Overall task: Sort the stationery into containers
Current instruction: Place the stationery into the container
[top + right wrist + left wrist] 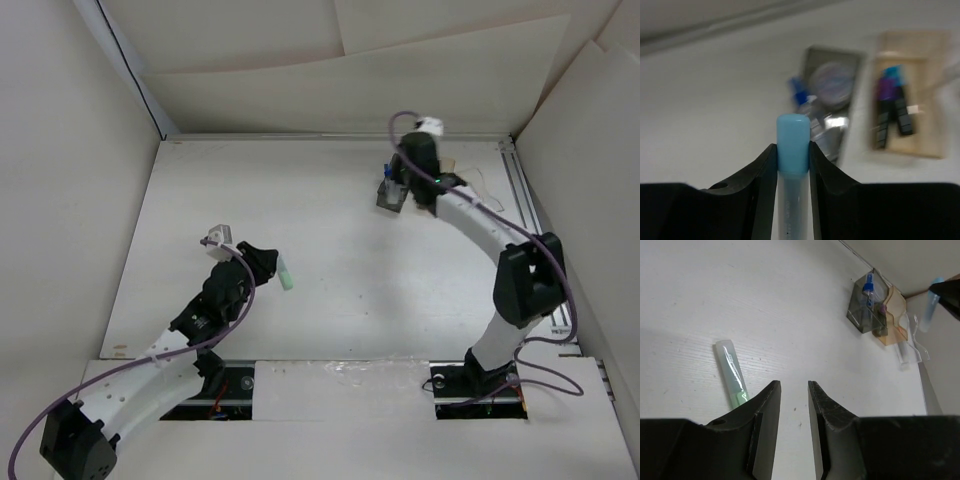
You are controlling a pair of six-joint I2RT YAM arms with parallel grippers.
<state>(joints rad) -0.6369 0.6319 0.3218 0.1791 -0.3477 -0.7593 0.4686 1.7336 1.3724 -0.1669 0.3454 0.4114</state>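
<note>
Right wrist: right claw (792, 146) clamps the light-blue marker (792, 134).

Robot lab test cell: bare white surface (340, 290) boxed in by plain white panel walls (60, 150), aluminium rail (527, 205), robot arms (480, 225) bolted at edge.

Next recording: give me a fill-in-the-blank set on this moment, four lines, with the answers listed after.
1. The right gripper is shut on the held marker, whose cap is ____.
2. The left gripper is ____, with nothing between its fingers.
3. The loose marker lying on the table by the left gripper is ____.
4. The bin holding the dark purple stationery is ____, not grey.
Missing words: light blue; open; green; tan-orange.
</note>
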